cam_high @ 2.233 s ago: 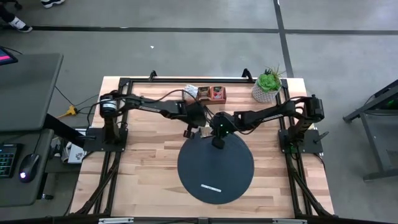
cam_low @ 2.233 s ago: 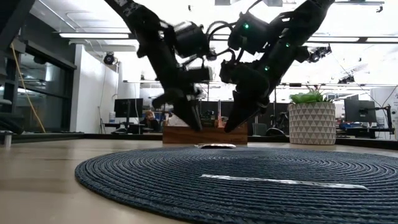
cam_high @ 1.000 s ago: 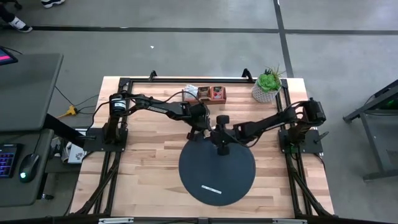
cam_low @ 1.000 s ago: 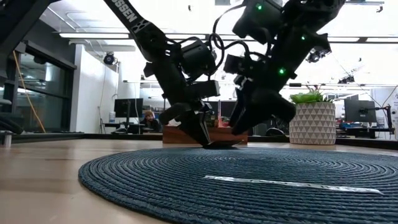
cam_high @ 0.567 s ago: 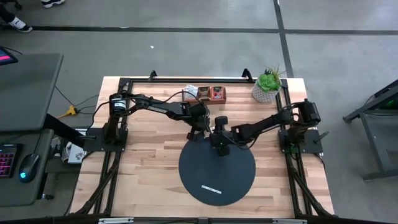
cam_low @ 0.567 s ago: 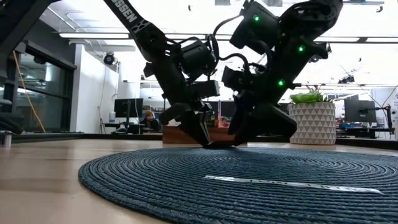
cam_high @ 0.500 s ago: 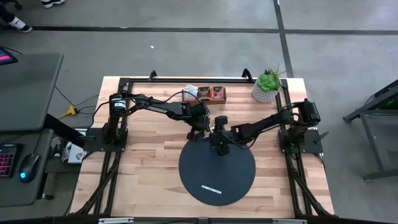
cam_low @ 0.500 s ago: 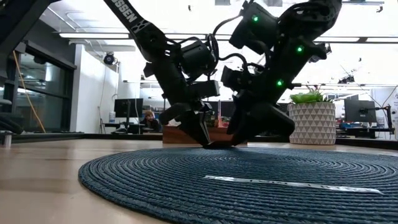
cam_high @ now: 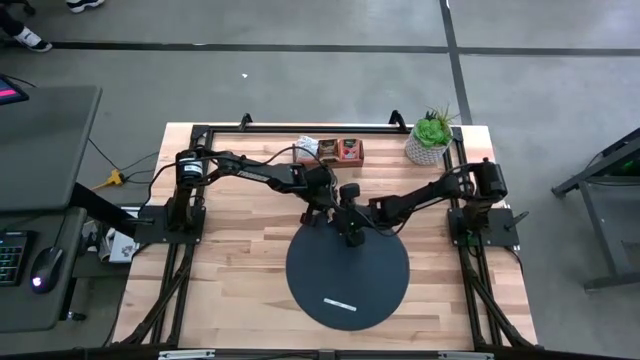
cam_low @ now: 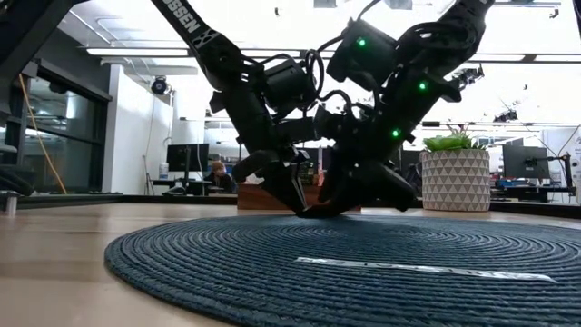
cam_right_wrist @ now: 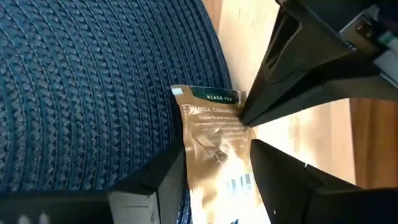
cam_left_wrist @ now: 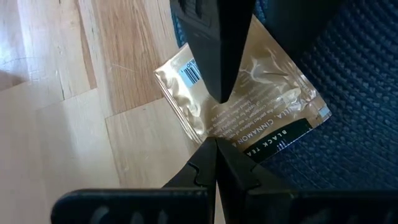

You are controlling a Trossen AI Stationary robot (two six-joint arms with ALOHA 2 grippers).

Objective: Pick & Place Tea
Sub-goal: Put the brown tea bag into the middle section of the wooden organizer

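A tan tea sachet (cam_left_wrist: 249, 93) with a dark label strip lies flat, half on the dark round mat (cam_high: 347, 280) and half on the wood at the mat's far edge. My left gripper (cam_left_wrist: 215, 142) is shut, its tips on the sachet's side edge. My right gripper (cam_right_wrist: 217, 149) is open and low over the sachet. Its fingers stand on either side of the barcode end (cam_right_wrist: 233, 183). Whether they touch it I cannot tell. In the high view the two grippers (cam_high: 318, 214) (cam_high: 350, 230) meet tip to tip. My left gripper has its shut fingertips (cam_right_wrist: 244, 117) down on the sachet's side edge (cam_left_wrist: 219, 132), near the dark label end. The fingers slant down from the table's left and far side. The sachet lies flat, part on the mat and part on the wood.
A wooden box of tea sachets (cam_high: 332, 150) stands at the far edge, with a potted plant (cam_high: 430, 136) at the far right. A thin white strip (cam_high: 338, 304) lies on the near part of the mat. A person sits in the room beyond the table (cam_low: 216, 173).
My right gripper has come down, closing on the sachet beside my left gripper, and it has rolled somewhat. It now stands low over the mat's far edge. The left gripper has come down too.
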